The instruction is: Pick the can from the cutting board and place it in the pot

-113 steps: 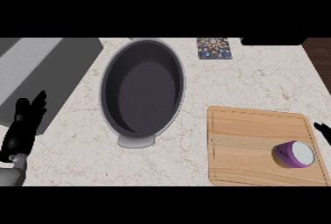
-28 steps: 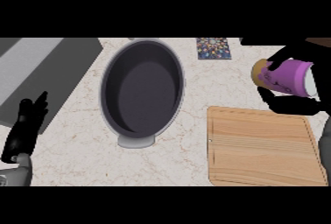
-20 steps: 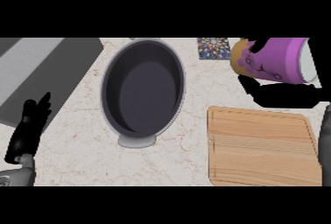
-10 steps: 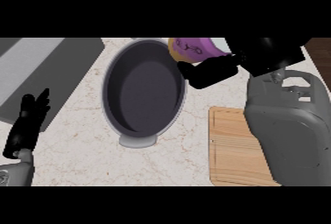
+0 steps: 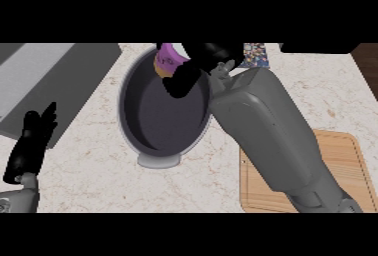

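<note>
Can [image 5: 168, 60] held over the far end of the pot [image 5: 140, 145], gripped by the right hand [image 5: 203, 55].

The right hand's fingers are curled round the purple can, which is tilted above the pot's dark inside near its far rim. The grey right forearm [image 5: 269, 140] is stretched across the cutting board [image 5: 347, 165] on the marble counter [image 5: 88, 165]. The left hand [image 5: 33, 140] is rested at the left edge, fingers straight and spread apart.
</note>
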### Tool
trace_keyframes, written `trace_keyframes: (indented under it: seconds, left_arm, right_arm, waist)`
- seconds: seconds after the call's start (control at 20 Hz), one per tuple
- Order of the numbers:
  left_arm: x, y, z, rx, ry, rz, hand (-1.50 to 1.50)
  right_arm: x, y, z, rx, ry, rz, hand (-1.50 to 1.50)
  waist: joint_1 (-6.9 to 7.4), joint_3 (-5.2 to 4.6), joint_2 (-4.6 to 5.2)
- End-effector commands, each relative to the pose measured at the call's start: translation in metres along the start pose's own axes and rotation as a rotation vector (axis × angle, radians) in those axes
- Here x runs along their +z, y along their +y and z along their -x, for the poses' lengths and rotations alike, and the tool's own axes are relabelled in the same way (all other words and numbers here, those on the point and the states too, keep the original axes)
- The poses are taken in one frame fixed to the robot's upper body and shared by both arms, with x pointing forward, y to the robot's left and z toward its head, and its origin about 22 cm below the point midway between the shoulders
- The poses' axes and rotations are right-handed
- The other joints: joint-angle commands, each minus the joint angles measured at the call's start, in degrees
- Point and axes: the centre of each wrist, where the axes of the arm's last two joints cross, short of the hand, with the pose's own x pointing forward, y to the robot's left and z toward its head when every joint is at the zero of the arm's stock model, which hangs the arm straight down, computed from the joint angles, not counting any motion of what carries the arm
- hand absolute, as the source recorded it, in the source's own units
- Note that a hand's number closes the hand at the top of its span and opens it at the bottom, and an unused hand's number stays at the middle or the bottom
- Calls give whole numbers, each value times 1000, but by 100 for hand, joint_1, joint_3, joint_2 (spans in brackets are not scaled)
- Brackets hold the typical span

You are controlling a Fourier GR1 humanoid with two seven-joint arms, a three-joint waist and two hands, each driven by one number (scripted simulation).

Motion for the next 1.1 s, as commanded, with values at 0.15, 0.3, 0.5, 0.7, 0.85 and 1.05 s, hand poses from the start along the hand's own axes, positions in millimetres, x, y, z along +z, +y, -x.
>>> trace_keyframes:
  seconds: [0.15,0.3,0.5,0.7,0.85,1.05]
  left_arm:
    - [-4,-2,5,-1,-6,34,0]
    - [1,-19,6,1,-12,26,0]
    - [-13,-18,-7,-4,-12,23,0]
    - [-12,6,-8,-9,-8,6,0]
    - [-5,-8,-5,3,-2,9,0]
    - [-13,0,-3,-8,8,-20,0]
  right_arm:
    - [-25,53,20,-110,135,-140,-150]
    - [-19,72,22,-191,98,-146,-150]
    - [-23,70,26,-415,100,-58,-150]
    - [-20,59,48,-609,100,154,-150]
    - [-16,69,67,-667,139,234,-150]
    - [-27,30,90,-716,155,313,-150]
  waist:
    - [87,-1,20]
    - [33,2,-1]
    - [133,1,40]
    - [60,10,12]
    - [2,10,-5]
    - [-86,6,-1]
